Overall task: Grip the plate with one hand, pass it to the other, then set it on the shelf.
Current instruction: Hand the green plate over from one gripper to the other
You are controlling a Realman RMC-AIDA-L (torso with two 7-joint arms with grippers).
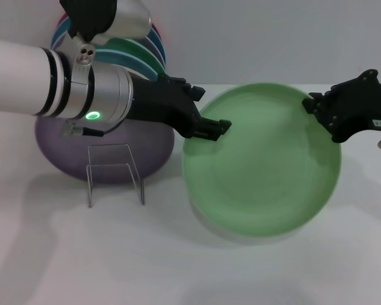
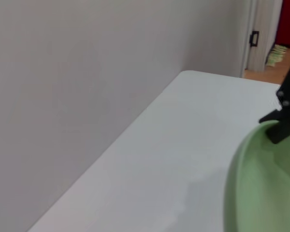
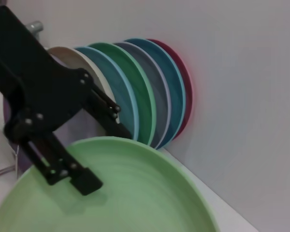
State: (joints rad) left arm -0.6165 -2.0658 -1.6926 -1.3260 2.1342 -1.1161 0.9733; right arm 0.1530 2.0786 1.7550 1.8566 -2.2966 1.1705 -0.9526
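Observation:
The pale green plate (image 1: 263, 171) hangs tilted a little above the white table, right of centre in the head view. My left gripper (image 1: 217, 128), on the white and silver arm with the green light, is open at the plate's left rim. The right wrist view shows one left finger (image 3: 79, 178) lying on the plate's inner face. My right gripper (image 1: 316, 105) is shut on the plate's upper right rim, and its fingertip (image 2: 282, 129) shows on that rim in the left wrist view. The wire shelf (image 1: 114, 173) stands on the table below my left forearm.
A purple plate (image 1: 60, 152) leans behind the shelf. A row of upright coloured plates (image 3: 145, 92) stands at the back wall behind my left arm. The white table (image 1: 190, 267) runs to the front, with a shadow under the held plate.

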